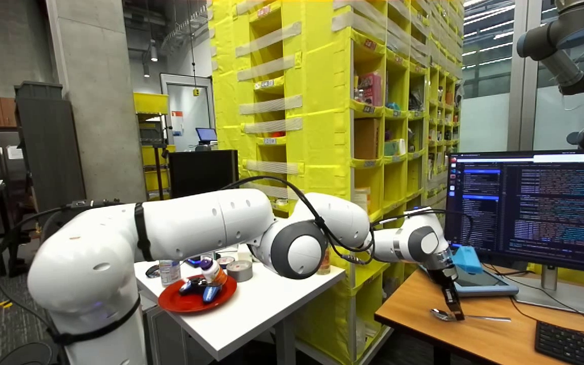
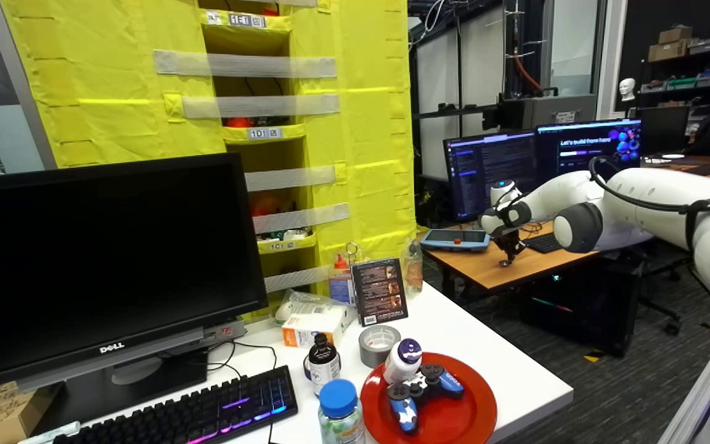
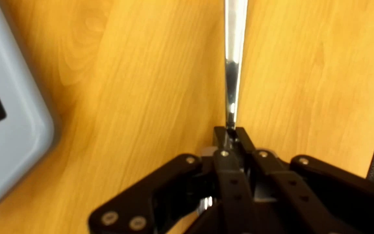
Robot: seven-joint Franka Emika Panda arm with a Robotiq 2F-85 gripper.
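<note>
Your gripper [image 3: 230,130] pinches a metal spoon [image 3: 233,61] at desk height, fingers brought together on the slim stretch of handle near the bowl [image 1: 440,315], which shows just past the fingertips in an exterior view. The spoon lies level, or close to it, over a wooden desk [image 1: 406,306] (whether it rests on the wood, you cannot tell from these angles), between a tablet [image 3: 15,143] in a blue-grey casing and one edge of the desk, with a black keyboard [image 1: 573,340] off past the handle's tip. The hazard for you is the hold itself: smooth, narrow metal gripped away from its middle could pivot or slide between the pads if you lift sharply, because the long handle overhangs one side. Press any lower and the fingertips may scrape the wood; swing toward the tablet and the handle may clip its casing; lose the pinch near the edge and the spoon could tumble off.
</note>
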